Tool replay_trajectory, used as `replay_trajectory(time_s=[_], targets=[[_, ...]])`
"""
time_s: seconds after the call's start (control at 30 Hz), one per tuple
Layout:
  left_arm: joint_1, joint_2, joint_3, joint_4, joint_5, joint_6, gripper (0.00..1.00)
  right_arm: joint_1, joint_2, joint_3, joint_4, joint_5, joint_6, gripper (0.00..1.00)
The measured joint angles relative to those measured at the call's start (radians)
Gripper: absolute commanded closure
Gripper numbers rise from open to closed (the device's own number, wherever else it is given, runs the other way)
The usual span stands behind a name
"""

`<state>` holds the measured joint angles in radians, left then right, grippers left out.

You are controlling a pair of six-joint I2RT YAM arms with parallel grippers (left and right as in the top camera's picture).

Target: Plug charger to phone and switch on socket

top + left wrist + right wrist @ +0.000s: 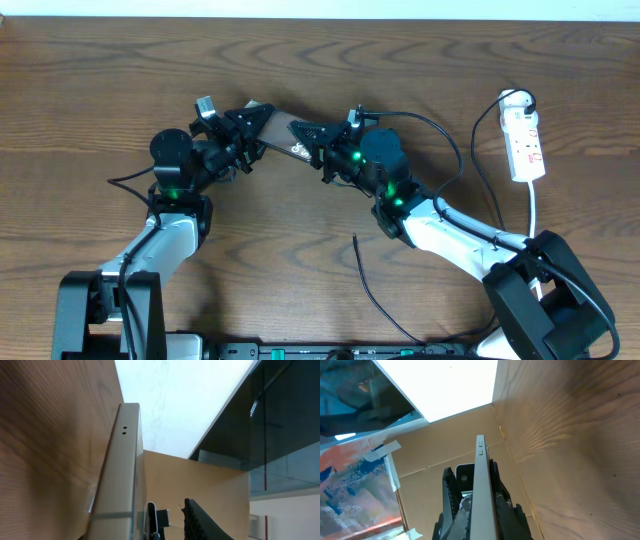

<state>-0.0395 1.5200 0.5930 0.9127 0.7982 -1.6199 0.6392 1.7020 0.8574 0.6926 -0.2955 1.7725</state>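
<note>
1. The charger (pixel 361 270) lies loose on the table (pixel 100 90), near the front and a little right of centre. Its free tip points toward the far side, well apart from the phone and from both grippers.
2. The right gripper (pixel 306 135) reaches in from the right and is clamped on the phone (pixel 281 131). In the right wrist view the slab shows edge-on, pinched between the two black fingers (pixel 451 495).
3. The phone sits about mid-table between the two grippers. It lies at an angle, with its white lettering at the end nearer the right gripper.
4. The left gripper (pixel 257 134) is at the phone's left end. In the left wrist view one black finger (pixel 200 520) stands apart from the phone's pale edge, and the other finger is hidden. This gripper does not have a hold yet.
5. The socket (pixel 526 145) lies at the far right, well apart from the phone, with its rounded end farthest away. Its white cord (pixel 535 205) runs from its near end toward the front.
</note>
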Motion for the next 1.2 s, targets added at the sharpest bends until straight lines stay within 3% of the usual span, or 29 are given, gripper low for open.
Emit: replay_trajectory(time_s=[0.7, 1.2], targets=[[0.000, 0.000, -0.010, -0.004, -0.019, 0.040, 0.75, 0.055, 0.000, 0.000, 0.000, 0.099, 0.000, 0.99], [0.000, 0.000, -0.013, -0.037, -0.023, 0.053, 0.87, 0.064, 0.000, 0.011, -0.040, 0.111, 0.000, 0.99]])
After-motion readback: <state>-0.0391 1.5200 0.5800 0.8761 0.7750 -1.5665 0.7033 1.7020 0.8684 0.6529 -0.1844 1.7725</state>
